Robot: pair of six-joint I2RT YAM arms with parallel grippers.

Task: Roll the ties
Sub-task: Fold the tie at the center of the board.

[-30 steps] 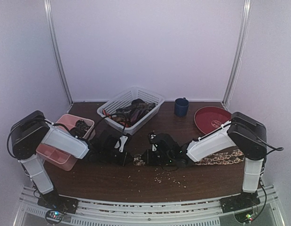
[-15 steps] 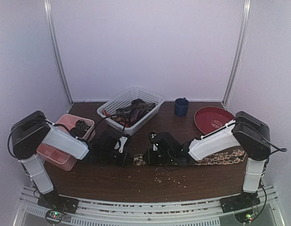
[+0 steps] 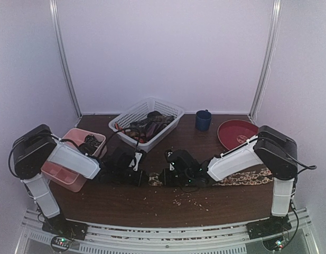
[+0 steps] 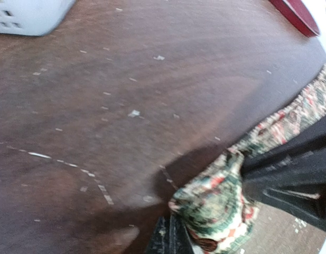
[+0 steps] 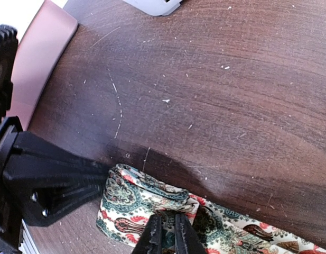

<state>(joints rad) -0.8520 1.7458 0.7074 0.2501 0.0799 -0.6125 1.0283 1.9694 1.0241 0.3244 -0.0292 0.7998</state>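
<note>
A paisley-patterned tie (image 3: 242,177) lies along the brown table from the middle out to the right. Its left end is folded into a small roll (image 5: 132,200). My left gripper (image 4: 171,239) is low on the table, shut on that rolled end (image 4: 218,203), with its tips at the roll's edge. My right gripper (image 5: 168,236) comes in from the other side, its fingers pinched nearly together on the tie's fabric just behind the roll. In the top view both grippers, left (image 3: 143,179) and right (image 3: 164,178), meet at the table's middle. More ties (image 3: 147,126) lie in the white basket.
The white lattice basket (image 3: 172,112) stands at the back centre, and a pink compartment tray (image 3: 67,174) at the left holds a dark item. A blue mug (image 3: 203,120) and a red plate (image 3: 238,134) sit at the back right. Crumbs (image 3: 186,198) dot the near table.
The right arm swung slightly right and came back, ending a touch further left, with its fingers squeezed a little closer on the tie. The left arm has not moved.
</note>
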